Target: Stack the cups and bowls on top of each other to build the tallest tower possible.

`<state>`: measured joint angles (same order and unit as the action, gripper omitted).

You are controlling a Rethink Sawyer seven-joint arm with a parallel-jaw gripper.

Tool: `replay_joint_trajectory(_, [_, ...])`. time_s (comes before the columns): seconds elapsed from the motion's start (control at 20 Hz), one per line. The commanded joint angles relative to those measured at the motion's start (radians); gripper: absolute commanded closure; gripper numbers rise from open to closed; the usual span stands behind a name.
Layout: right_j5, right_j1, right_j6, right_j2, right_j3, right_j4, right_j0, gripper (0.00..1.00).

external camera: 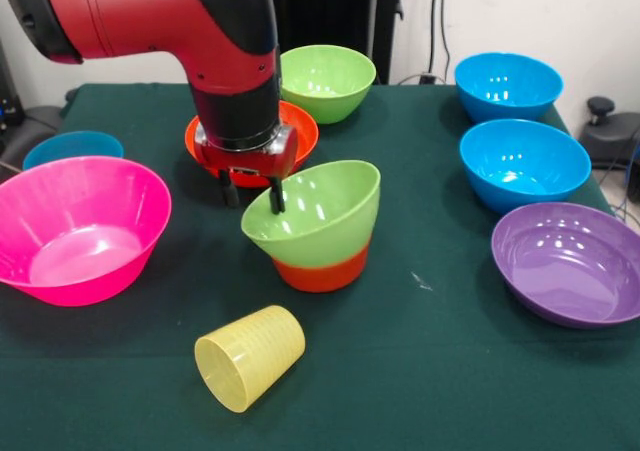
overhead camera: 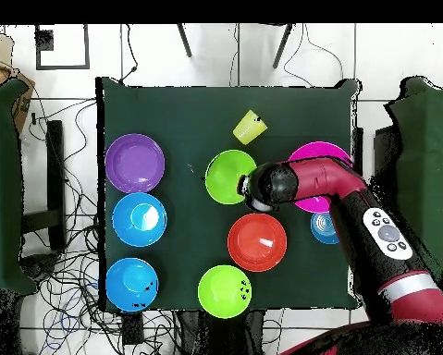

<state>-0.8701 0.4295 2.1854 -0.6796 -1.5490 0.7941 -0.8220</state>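
1. Gripper [external camera: 252, 193] hangs from the red and black arm [external camera: 150, 16] at the rim of a tilted lime green bowl [external camera: 318, 211]; one finger [external camera: 276, 195] sits inside the rim at its 9 o'clock side, the other just outside, so the rim lies between the spread fingers, though whether they squeeze it I cannot tell.
2. Lime green bowl is nested in a small orange bowl [external camera: 322, 270] on the green-covered bench [external camera: 430, 371]; the green bowl leans toward 9 o'clock in the front view.
3. Pale-yellow tumbler [external camera: 249, 357] lies on its side at 6 o'clock of the pair, apart from it, its mouth facing 7 o'clock.
4. Large pink bowl [external camera: 80, 228] stands upright at 9 o'clock, well apart, with a blue bowl [external camera: 72, 148] just behind it.
5. Wider orange bowl [external camera: 300, 131] rests behind the gripper, partly hidden; a second lime green bowl [external camera: 326, 81] stands at its 1 o'clock.
6. Purple bowl [external camera: 568, 263] sits at 3 o'clock, with two more blue bowls [external camera: 523, 163] [external camera: 507, 85] in a row beyond it.
7. Overhead, the arm [overhead camera: 308, 180] covers part of the pink bowl [overhead camera: 319, 153].
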Motion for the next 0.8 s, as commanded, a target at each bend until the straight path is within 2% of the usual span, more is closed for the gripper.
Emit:
replay_joint_trajectory(0.05, [0.022, -0.042, -0.178, 0.076, 0.062, 0.093, 0.035, 0.00])
replay_joint_trajectory(0.25, [-0.010, 0.006, -0.168, 0.073, 0.043, 0.071, 0.044, 0.00])
replay_joint_trajectory(0.55, [-0.136, 0.224, -0.145, 0.047, -0.044, -0.028, 0.072, 0.00])
replay_joint_trajectory(0.8, [-0.236, 0.334, -0.127, 0.046, -0.051, -0.092, 0.112, 0.00])
